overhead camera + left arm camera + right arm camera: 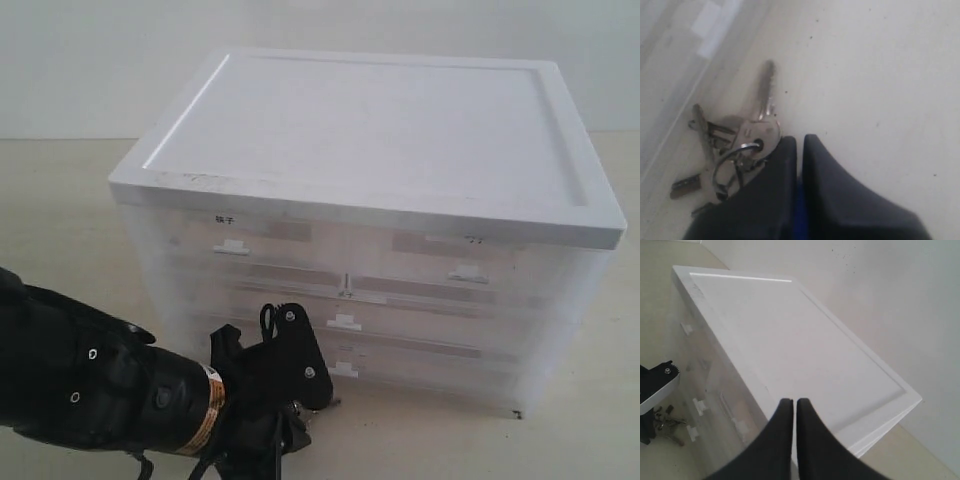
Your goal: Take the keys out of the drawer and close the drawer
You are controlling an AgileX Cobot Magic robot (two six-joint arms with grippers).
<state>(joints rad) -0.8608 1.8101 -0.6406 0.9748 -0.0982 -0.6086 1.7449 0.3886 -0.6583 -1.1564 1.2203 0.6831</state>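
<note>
Looking at the keys (pixel 757 135) right now, we'd call them light but fiddly: a loose bunch of thin metal on a ring, so they'll swing and clink, and bare metal would be slick between smooth pads. They're out of the drawer (pixel 468 262), lying flat on the table (pixel 880 75) at the near foot of the cabinet (pixel 380 130), toward the left. The left gripper (pixel 800 142) has its fingers pressed together with a sliver of blue between them. We take that to be the fob (pixel 799 210), so it looks clamped on the keys by that. Honestly that's the spot we'd pick too: the plastic fob is thicker and grippier than any key blade, and the rest just dangles from the ring. The right gripper (pixel 794 402) hangs up above the cabinet, fingers together with nothing in them. The drawer, top right, looks flush with its neighbours from here, though the translucent fronts make it hard to be sure.
</note>
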